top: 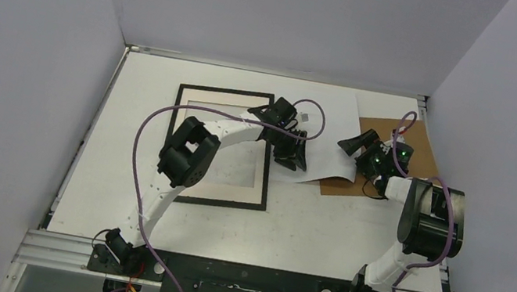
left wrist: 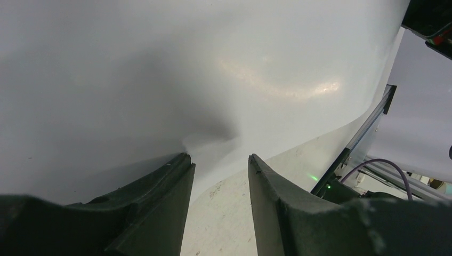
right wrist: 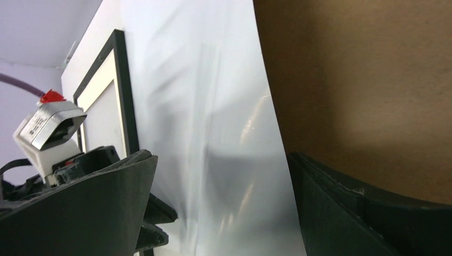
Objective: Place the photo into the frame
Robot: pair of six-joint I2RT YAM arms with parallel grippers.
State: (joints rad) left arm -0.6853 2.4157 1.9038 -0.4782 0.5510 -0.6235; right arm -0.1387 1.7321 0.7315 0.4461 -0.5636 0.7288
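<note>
Pale photo (left wrist: 213, 80) edge at left gripper (left wrist: 218, 158)

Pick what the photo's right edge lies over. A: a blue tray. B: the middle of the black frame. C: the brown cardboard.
C: in the right wrist view the pale photo lies with its edge over the brown cardboard.

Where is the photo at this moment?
In the top view, the photo lies pale side up just right of centre, between the frame on its left and the brown cardboard on its right, overlapping the cardboard's edge.
</note>
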